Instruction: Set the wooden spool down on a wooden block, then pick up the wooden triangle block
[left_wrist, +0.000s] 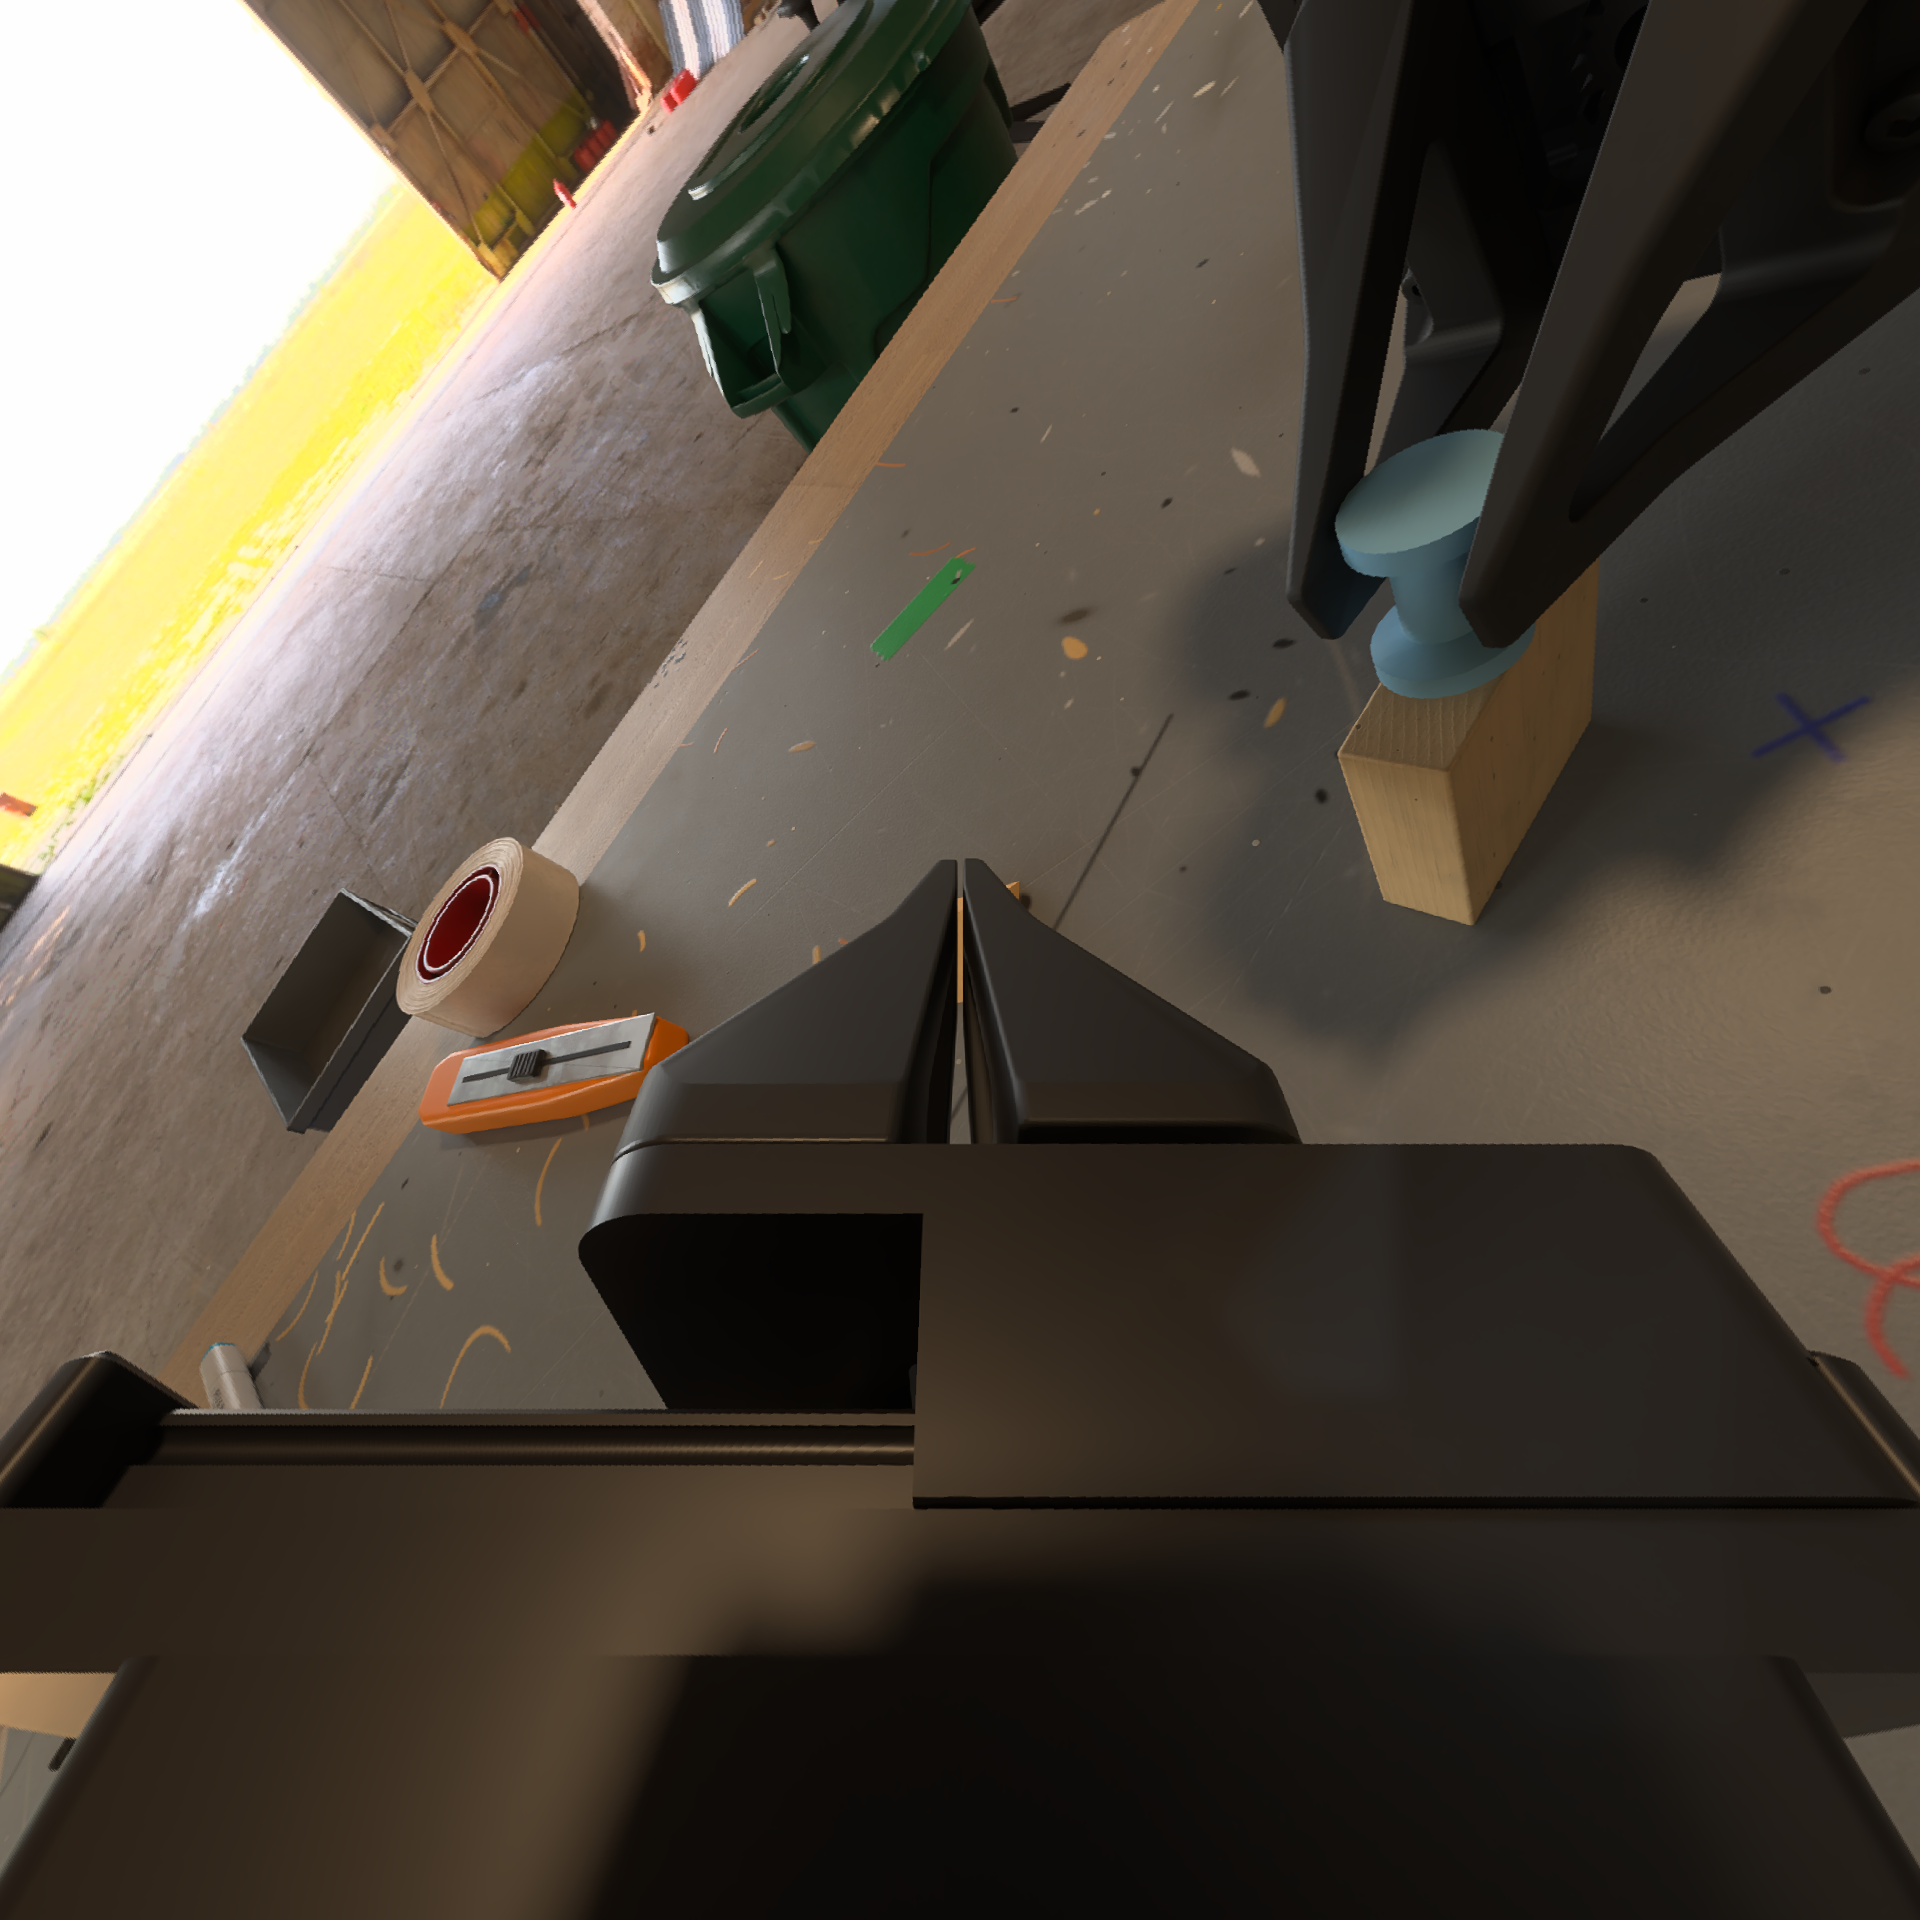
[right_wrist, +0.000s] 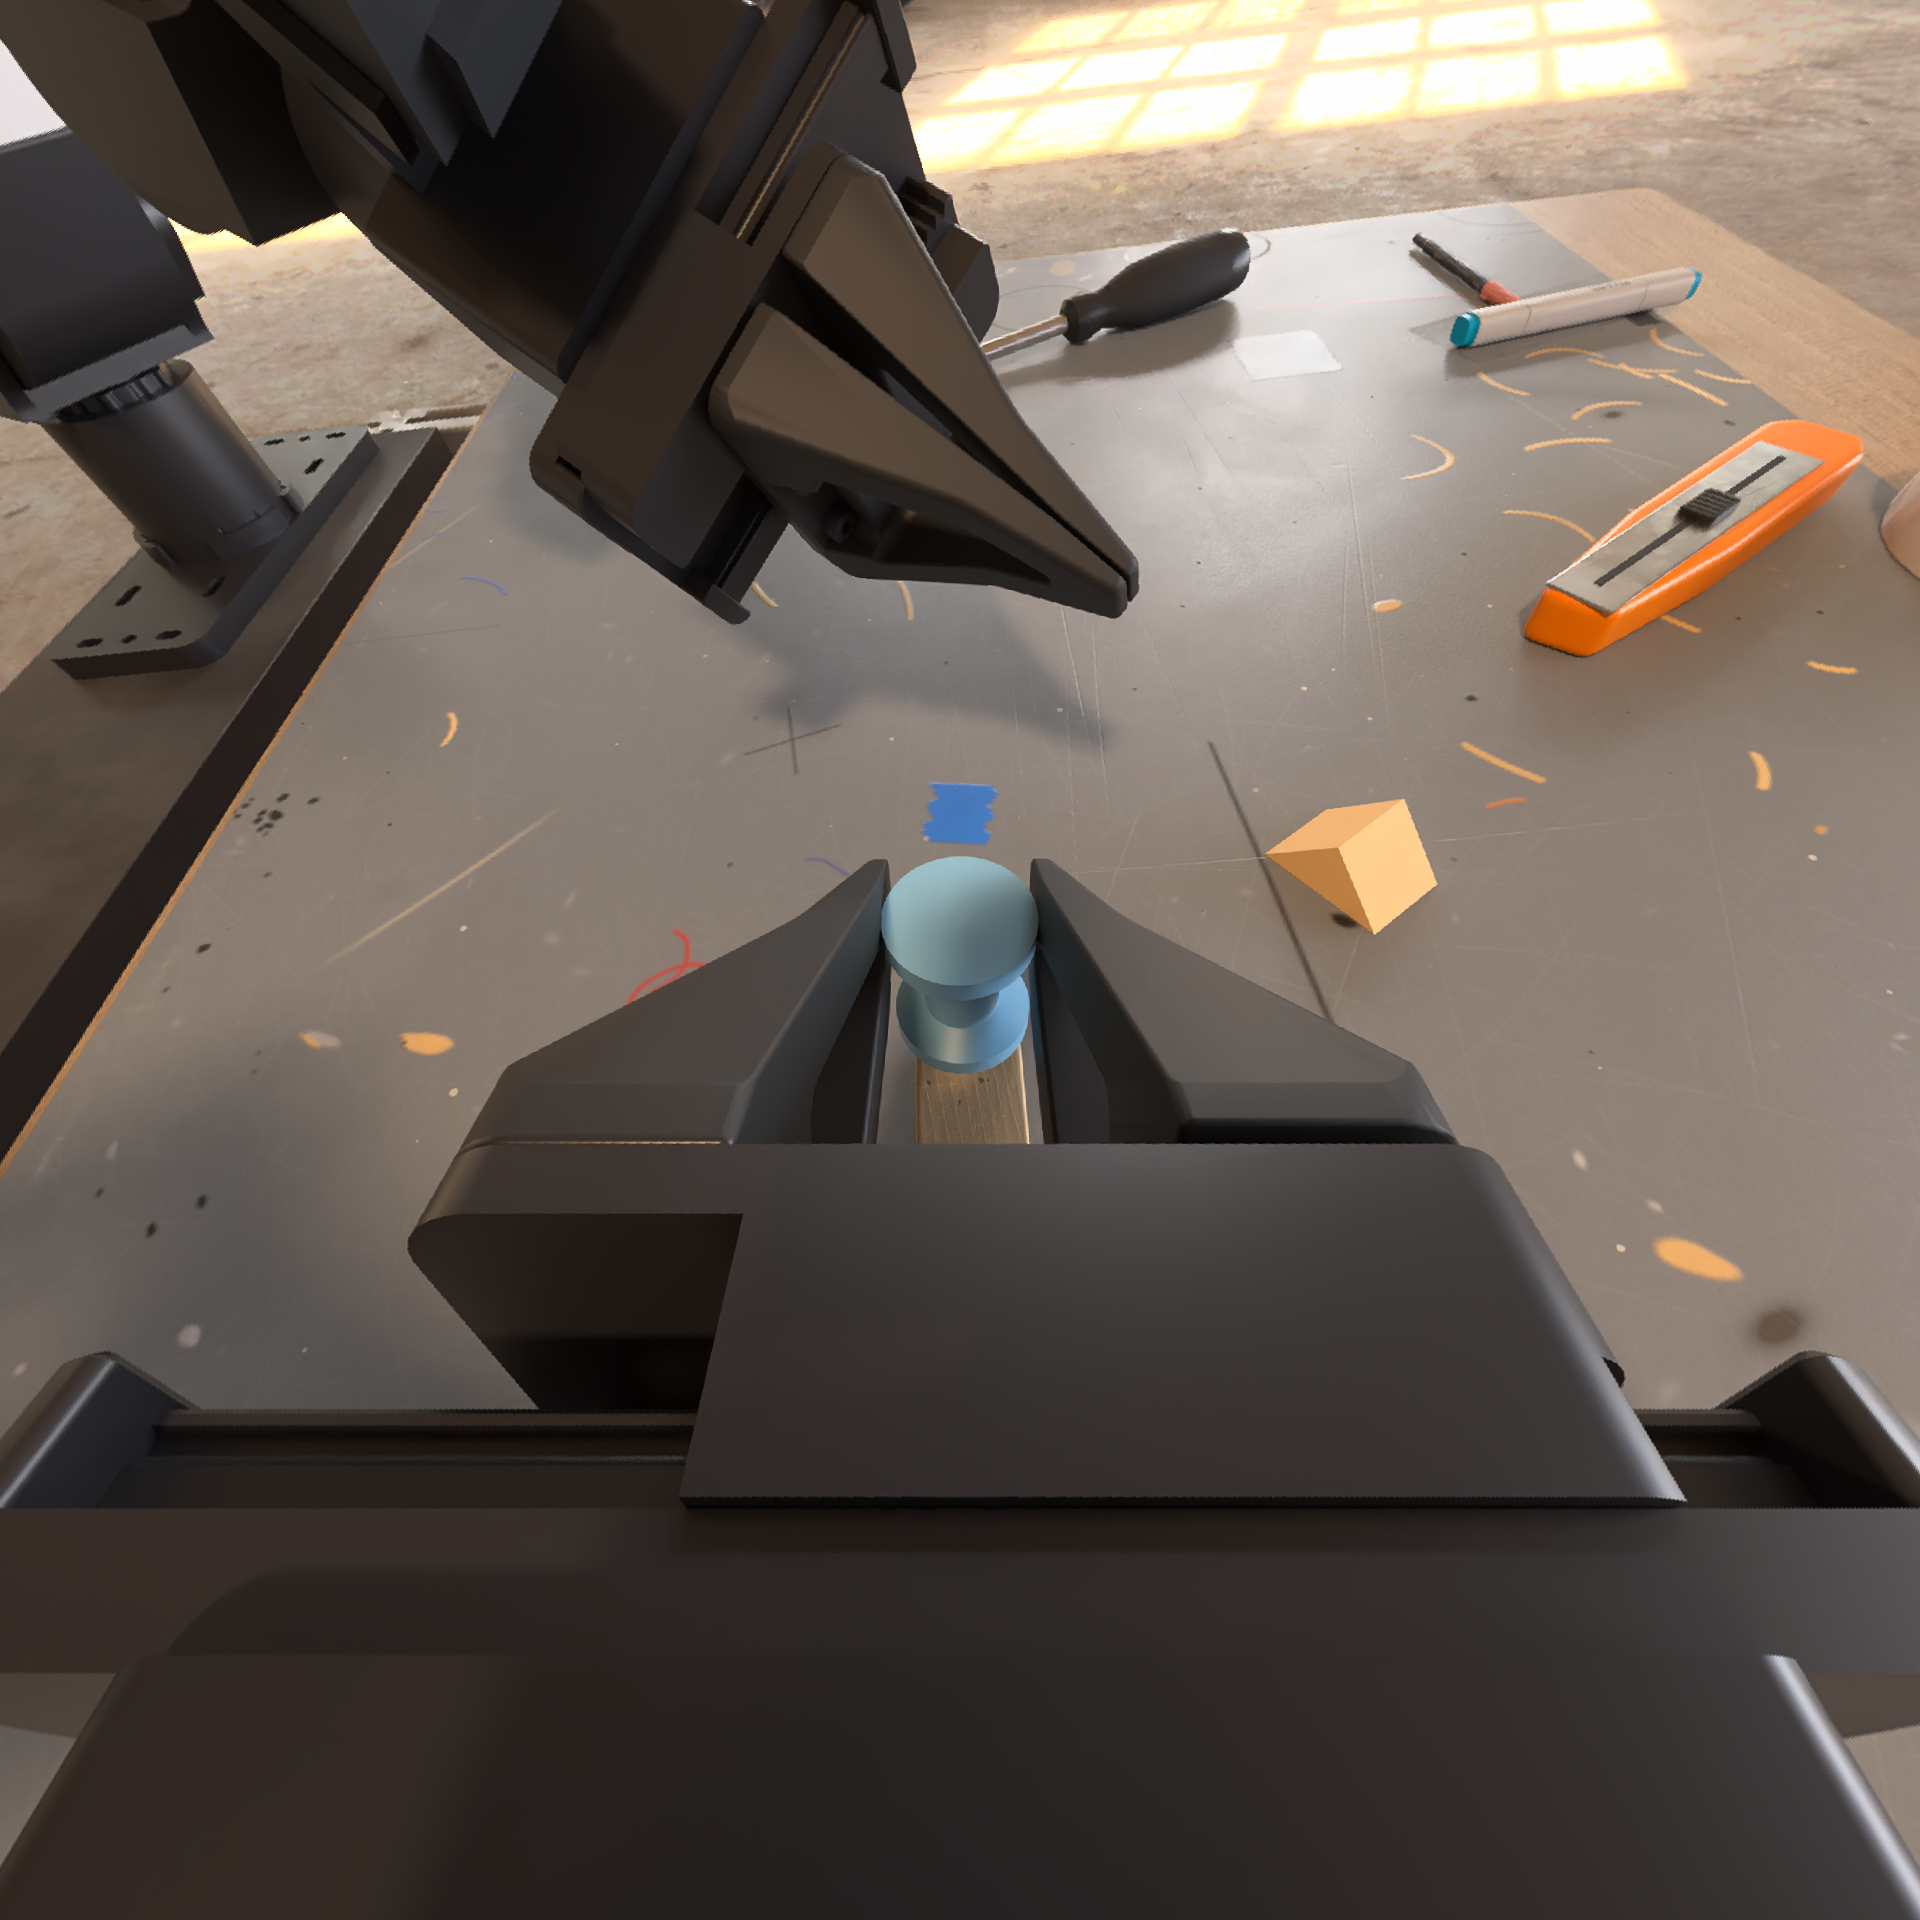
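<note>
The blue wooden spool stands upright on a pale wooden block, between the fingers of my right gripper, which is shut on it. In the left wrist view the spool sits at one end of the block, with the right gripper coming down over it. The orange wooden triangle block lies on the table to the right of the spool. My left gripper is shut and empty. It hovers above the table beyond the spool in the right wrist view.
An orange utility knife, a screwdriver and markers lie on the grey table's far side. A tape roll and a dark tray sit by the table edge. A green bin stands on the floor.
</note>
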